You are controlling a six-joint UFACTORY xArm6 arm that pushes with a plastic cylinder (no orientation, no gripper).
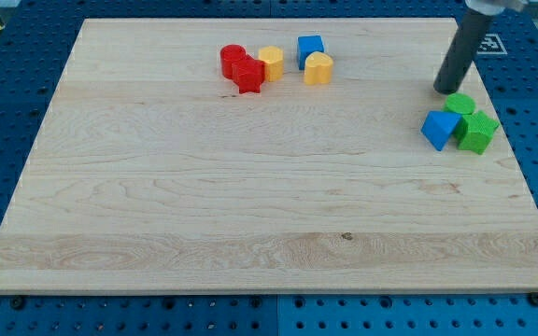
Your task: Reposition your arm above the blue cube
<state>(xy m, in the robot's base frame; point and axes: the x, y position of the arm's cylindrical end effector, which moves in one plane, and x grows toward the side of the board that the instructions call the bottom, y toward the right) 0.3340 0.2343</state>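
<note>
Bright, even overhead light; table (250, 205) sharp throughout, no glare, only short soft shadows under blocks and beside my tip (444, 90).

one view, high, angled down, whole board (250, 215)

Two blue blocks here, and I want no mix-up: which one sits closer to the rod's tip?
The blue block at the view's right, touching the green blocks, just below my tip. The other blue cube sits at the back, near the middle, among the yellow blocks.

Straight dark cylindrical rod; my tip (444, 91)
</note>
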